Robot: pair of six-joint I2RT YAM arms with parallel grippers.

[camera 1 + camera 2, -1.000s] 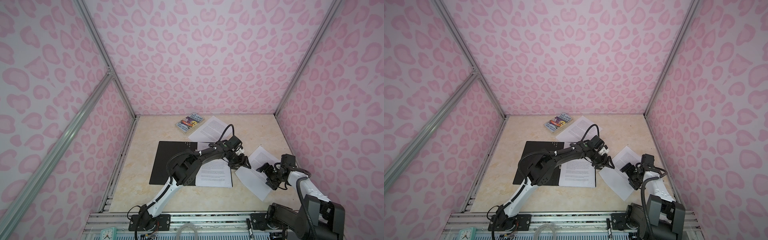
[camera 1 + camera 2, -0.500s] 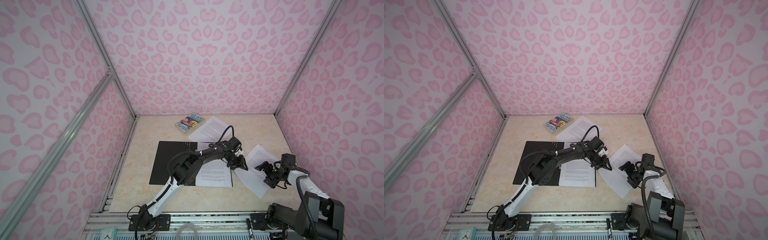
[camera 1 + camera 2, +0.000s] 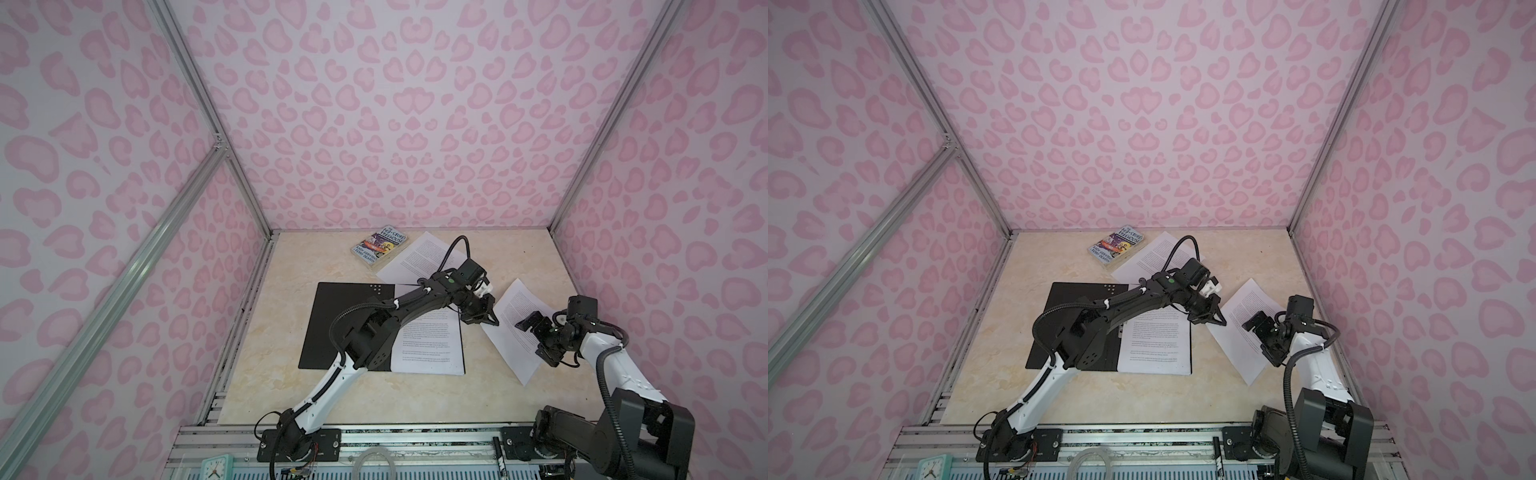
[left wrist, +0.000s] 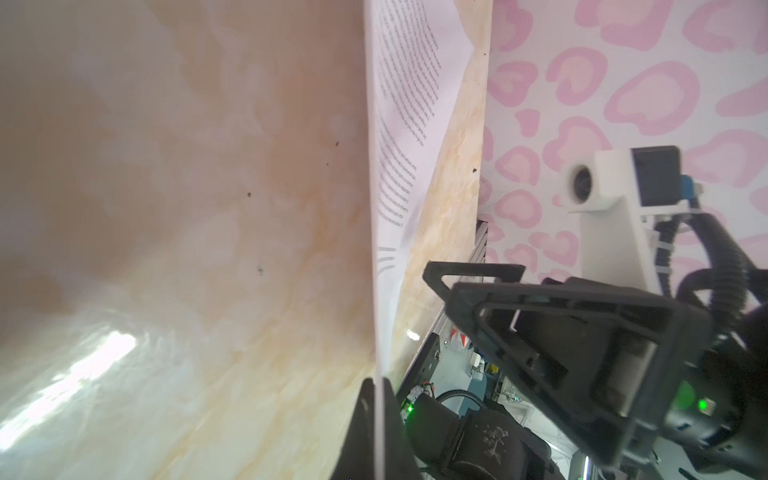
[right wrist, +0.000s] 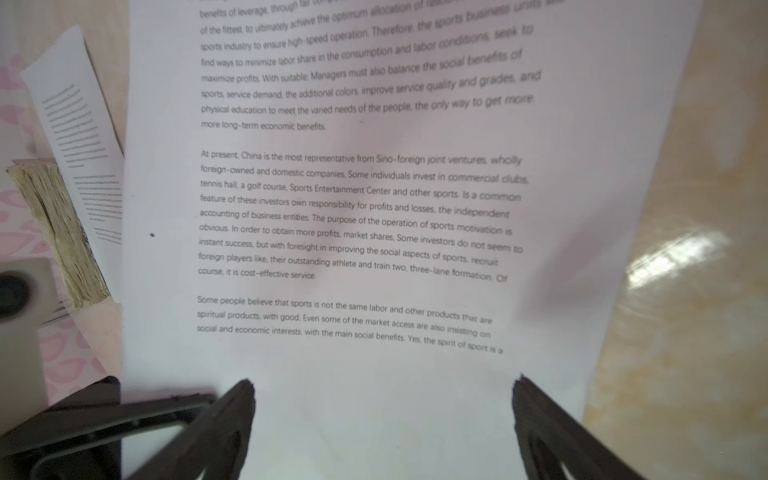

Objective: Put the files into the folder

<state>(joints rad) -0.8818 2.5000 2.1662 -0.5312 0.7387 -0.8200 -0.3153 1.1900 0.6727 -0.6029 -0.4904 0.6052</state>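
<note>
The folder (image 3: 340, 324) (image 3: 1067, 297) lies opened flat on the glossy, beige marble-patterned tabletop (image 3: 282, 332), a thin matte-black rectangle with a row of small pale dots near its far edge. On its right half rests a squared stack of sheets (image 3: 428, 349) (image 3: 1154, 345), smooth white paper covered with blocks of fine black type. To the right of it, apart from the folder, a single printed sheet (image 3: 513, 307) (image 3: 1235, 340) (image 4: 399, 124) (image 5: 374, 208) is held up off the table at a slant. The left gripper (image 3: 484, 318) (image 3: 1210, 318) (image 4: 380, 424) has its dark jaws closed on this sheet's corner nearest the folder; the left wrist view shows the paper running edge-on, thin as a line, between the two fingers, with its margin raised off the table. The right gripper (image 3: 538, 338) (image 3: 1264, 338) (image 5: 384, 407) stands over the same sheet's near end, its jaws spread wide; the black, wedge-shaped fingertips (image 5: 241, 407) frame the blank bottom margin, and I cannot tell whether they touch the paper. A far sheet (image 3: 424, 257) (image 3: 1150, 257) (image 5: 79, 137) lies by the back wall, just beside a colourful paperback book (image 3: 380, 247) (image 3: 1117, 247) (image 5: 58, 228) whose page block looks rough and yellowed.
</note>
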